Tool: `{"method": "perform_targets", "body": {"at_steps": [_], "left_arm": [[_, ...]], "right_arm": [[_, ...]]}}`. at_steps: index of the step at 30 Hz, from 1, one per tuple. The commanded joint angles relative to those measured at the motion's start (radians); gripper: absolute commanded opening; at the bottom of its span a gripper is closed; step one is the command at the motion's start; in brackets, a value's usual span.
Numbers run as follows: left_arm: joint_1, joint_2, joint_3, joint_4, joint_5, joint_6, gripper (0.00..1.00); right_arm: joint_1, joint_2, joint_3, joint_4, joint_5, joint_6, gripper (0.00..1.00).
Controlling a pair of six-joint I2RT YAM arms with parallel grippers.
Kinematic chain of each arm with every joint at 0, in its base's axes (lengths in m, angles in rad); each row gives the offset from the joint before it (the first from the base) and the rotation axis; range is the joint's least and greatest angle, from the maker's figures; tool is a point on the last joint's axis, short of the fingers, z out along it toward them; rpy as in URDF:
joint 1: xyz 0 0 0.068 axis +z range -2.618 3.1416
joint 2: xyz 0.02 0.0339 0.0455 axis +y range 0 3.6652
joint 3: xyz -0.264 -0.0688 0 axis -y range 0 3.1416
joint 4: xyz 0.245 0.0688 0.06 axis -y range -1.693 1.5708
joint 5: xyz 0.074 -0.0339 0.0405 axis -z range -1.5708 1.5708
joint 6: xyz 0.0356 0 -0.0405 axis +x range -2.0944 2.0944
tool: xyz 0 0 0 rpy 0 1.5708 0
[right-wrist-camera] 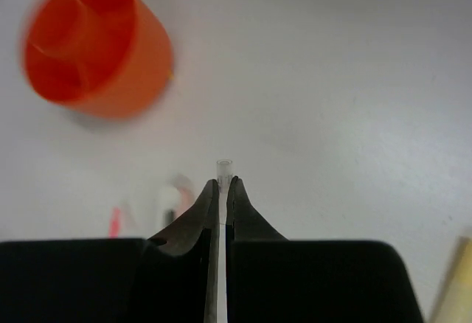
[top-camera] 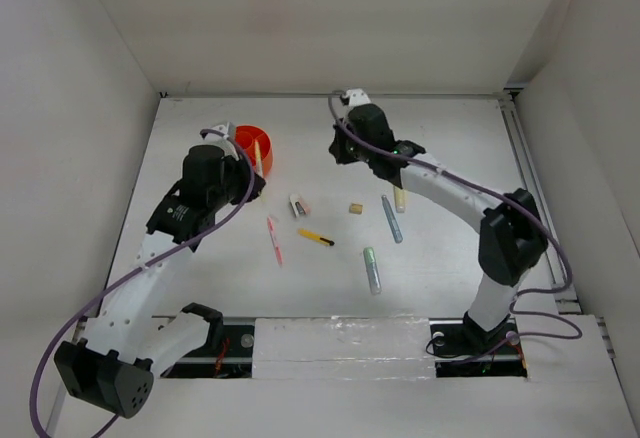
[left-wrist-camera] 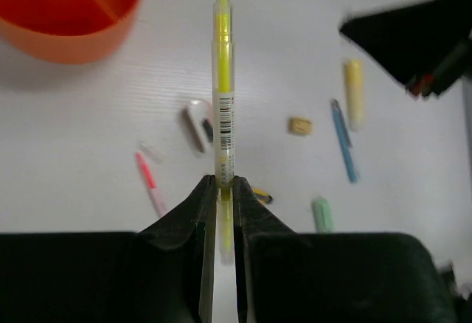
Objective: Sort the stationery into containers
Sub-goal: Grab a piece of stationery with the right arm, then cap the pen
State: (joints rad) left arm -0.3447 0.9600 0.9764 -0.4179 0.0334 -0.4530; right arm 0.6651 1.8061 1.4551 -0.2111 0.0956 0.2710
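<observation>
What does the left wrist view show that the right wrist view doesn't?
Only left wrist: the left gripper clamping a yellow highlighter, plus the tan eraser, blue pen and green marker. Only right wrist: the right gripper shut on a slim clear piece. Both: the orange cup, the pink pen and the pale yellow marker.
</observation>
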Motion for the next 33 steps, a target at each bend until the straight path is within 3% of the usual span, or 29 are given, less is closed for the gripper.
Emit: {"method": "perform_targets", "body": {"at_steps": [1, 5, 8, 11, 19, 33], "left_arm": [[0.003, 0.031, -0.025, 0.123, 0.395, 0.077, 0.0], [0.003, 0.063, -0.048, 0.16, 0.563, 0.12, 0.0], [0.003, 0.077, -0.048, 0.16, 0.589, 0.14, 0.0], [0.003, 0.077, -0.058, 0.16, 0.571, 0.14, 0.0], [0.003, 0.068, -0.058, 0.171, 0.571, 0.14, 0.0], [0.003, 0.059, -0.058, 0.172, 0.551, 0.129, 0.0]], "right_arm": [[-0.021, -0.089, -0.032, 0.278, -0.08, 0.196, 0.0], [-0.03, -0.128, -0.099, 0.497, -0.268, 0.353, 0.0], [-0.03, -0.139, -0.202, 0.759, -0.333, 0.482, 0.0], [-0.03, -0.139, -0.259, 0.913, -0.368, 0.563, 0.0], [-0.012, -0.148, -0.348, 1.069, -0.382, 0.651, 0.0], [-0.002, -0.171, -0.378, 1.092, -0.355, 0.669, 0.0]]}}
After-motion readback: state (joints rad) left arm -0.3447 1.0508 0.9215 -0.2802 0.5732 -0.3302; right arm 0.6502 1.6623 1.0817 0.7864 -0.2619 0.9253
